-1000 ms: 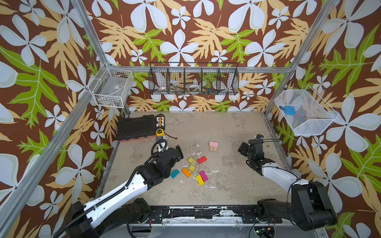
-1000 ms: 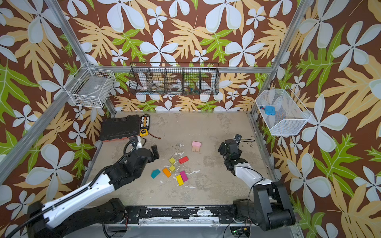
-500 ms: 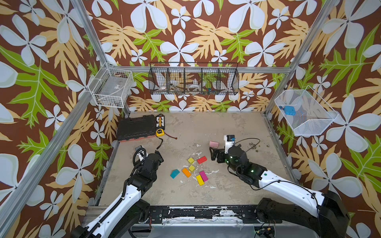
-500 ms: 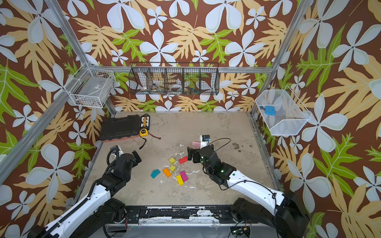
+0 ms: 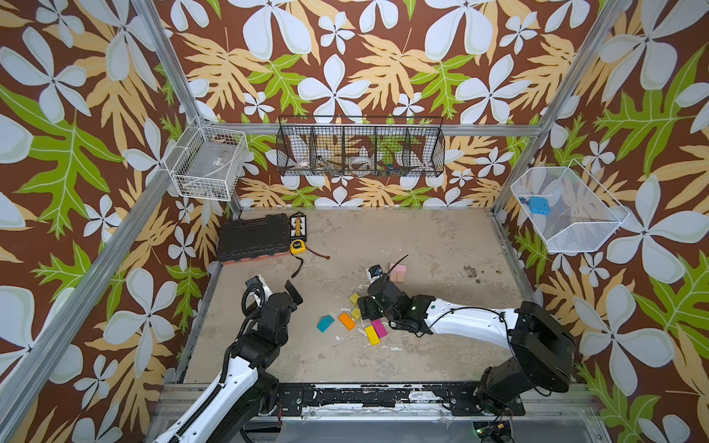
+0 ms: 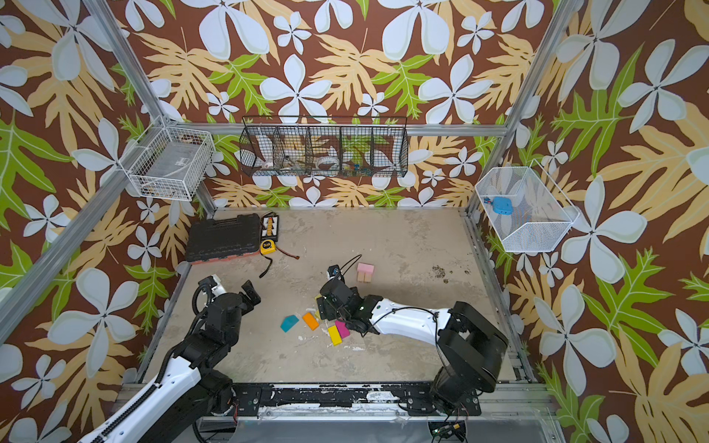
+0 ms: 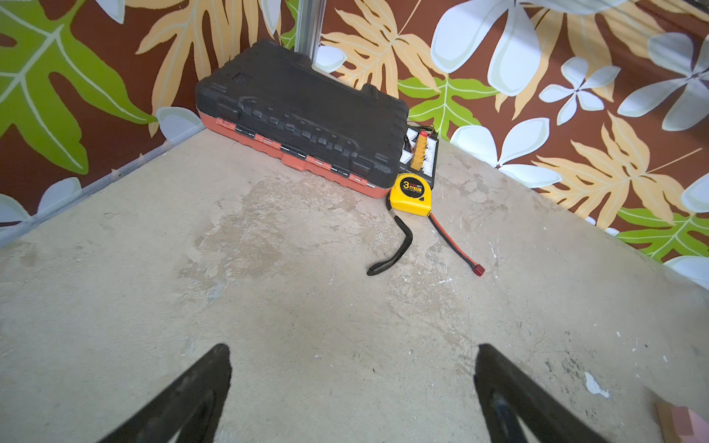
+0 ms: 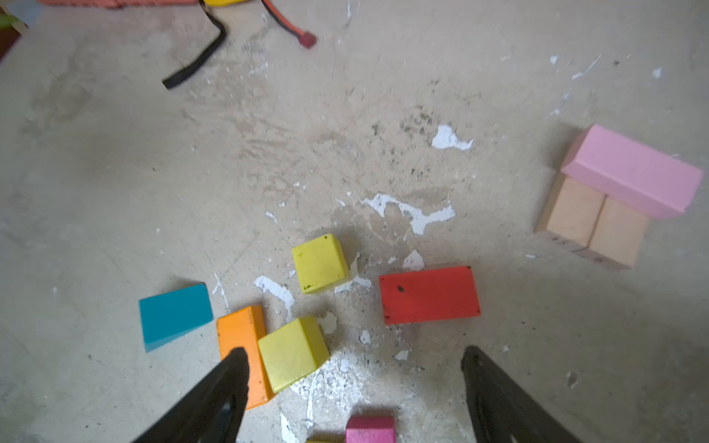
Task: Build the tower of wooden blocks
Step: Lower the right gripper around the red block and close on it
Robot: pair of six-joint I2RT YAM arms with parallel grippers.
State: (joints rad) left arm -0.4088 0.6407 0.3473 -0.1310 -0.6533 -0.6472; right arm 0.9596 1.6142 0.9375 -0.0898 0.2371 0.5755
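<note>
Now, your right jaws wide open and empty, nearer yellow-green cube (image 8: 293, 353) between them, red brick (image 8: 429, 294) just ahead, your left jaws wide open, holding nothing.

In the right wrist view the edge cuts off the dark pink block (image 8: 370, 429) and the tape measure (image 8: 224, 2). In both top views the right arm (image 5: 468, 324) covers the red block (image 8: 429, 294). The things in the black basket (image 5: 437, 149) are too small to tell.

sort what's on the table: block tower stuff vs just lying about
For the job: pink block on tan blocks, red brick, yellow-green cubes, orange brick, teal piece, magenta brick, yellow brick.
Lying about: black tool case, tape measure, red-tipped cable.
</note>
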